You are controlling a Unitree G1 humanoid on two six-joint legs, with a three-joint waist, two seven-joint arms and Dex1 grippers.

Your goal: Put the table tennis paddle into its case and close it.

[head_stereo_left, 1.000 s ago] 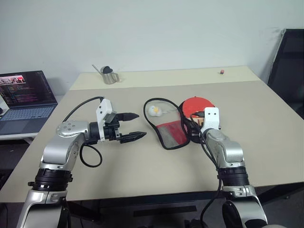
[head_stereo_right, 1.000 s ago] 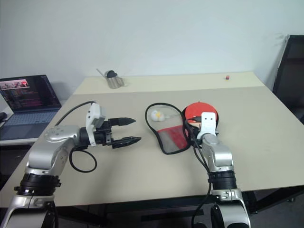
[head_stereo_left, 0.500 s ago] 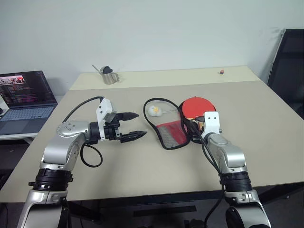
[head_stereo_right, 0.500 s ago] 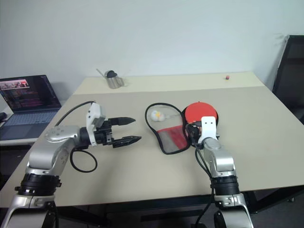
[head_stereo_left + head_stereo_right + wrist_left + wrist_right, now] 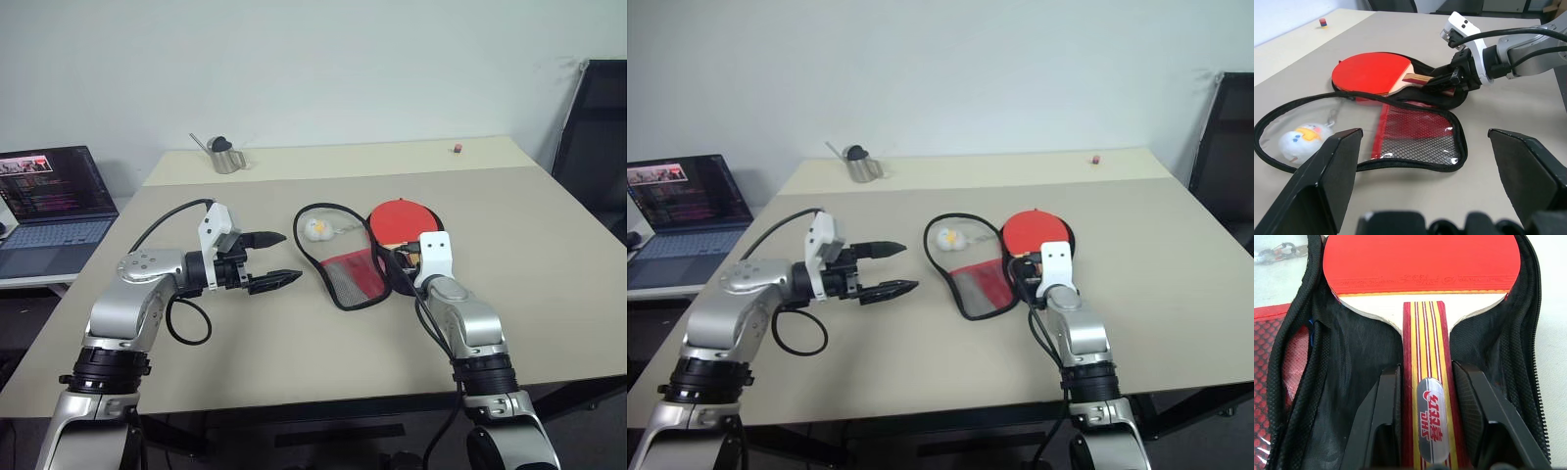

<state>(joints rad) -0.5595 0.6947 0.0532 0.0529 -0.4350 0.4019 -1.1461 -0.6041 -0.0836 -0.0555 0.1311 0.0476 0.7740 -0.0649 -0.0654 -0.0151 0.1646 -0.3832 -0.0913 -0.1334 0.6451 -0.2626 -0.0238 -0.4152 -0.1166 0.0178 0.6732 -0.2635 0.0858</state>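
Observation:
The table tennis paddle (image 5: pixel 402 216) lies red face up on the open black half of the case (image 5: pixel 1366 347), handle toward me. The case's red mesh flap (image 5: pixel 357 277) is folded out flat to the left of the paddle. My right gripper (image 5: pixel 1426 368) is shut on the paddle's striped wooden handle (image 5: pixel 1425 338), one black finger (image 5: pixel 1388 406) pressed against each side. In the left eye view this gripper (image 5: pixel 401 257) sits low at the case's near end. My left gripper (image 5: pixel 291 257) hovers open to the left of the case, pointing toward it, with nothing between its fingers.
A white plush keychain (image 5: pixel 316 228) lies inside the loop of the case's zipper. A metal pitcher (image 5: pixel 227 157) and a small red object (image 5: pixel 458 149) sit at the table's far edge. An open laptop (image 5: pixel 54 206) is off to the left, a black chair (image 5: pixel 593 137) to the right.
My right gripper's fingers have closed in on the paddle's handle. The left arm has stayed still.

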